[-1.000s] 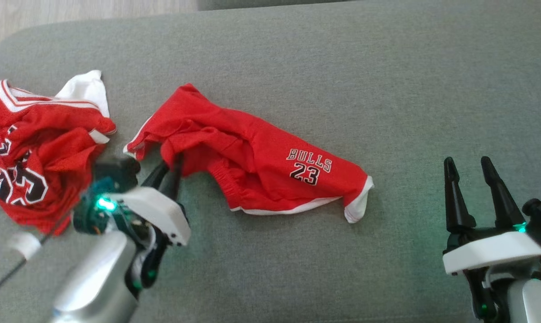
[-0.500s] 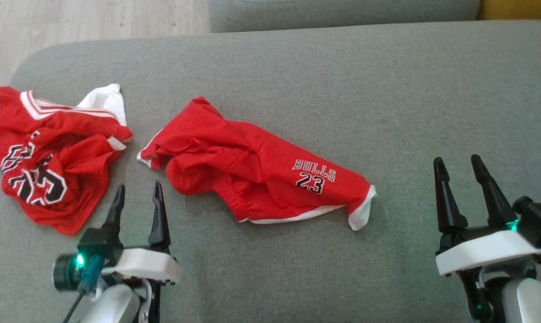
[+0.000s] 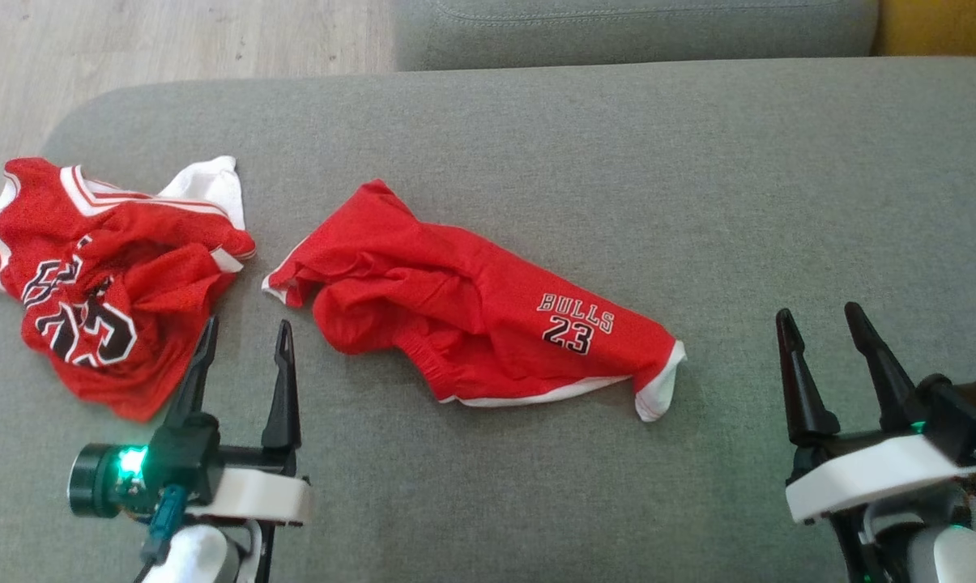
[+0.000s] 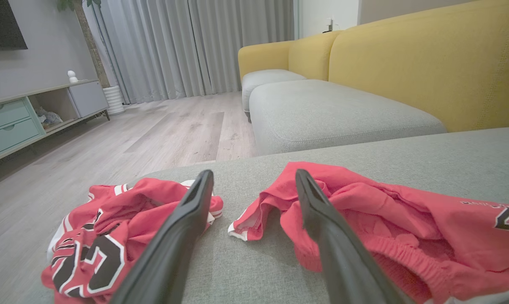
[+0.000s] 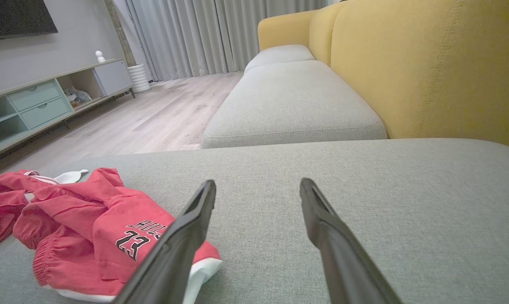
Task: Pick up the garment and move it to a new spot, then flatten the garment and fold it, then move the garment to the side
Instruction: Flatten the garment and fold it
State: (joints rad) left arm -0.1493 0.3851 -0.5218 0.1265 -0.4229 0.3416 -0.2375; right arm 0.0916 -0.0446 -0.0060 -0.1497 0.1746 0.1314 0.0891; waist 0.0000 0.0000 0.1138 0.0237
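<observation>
Grey sofa cushion carries everything. Left fingers stand spread apart and empty, their tips near the gap between a crumpled red jersey and the red "Bulls 23" shorts. Right fingers are likewise spread and empty, well apart from the shorts, which lie rumpled mid-cushion.

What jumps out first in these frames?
The red shorts marked BULLS 23, crumpled mid-cushion, catch the eye first, with a rumpled red jersey beside them at the left end of the grey cushion. The left pincer and right pincer sit open near the front edge, holding nothing; the left one points at the gap between the two garments. A yellow sofa back stands out behind.
</observation>
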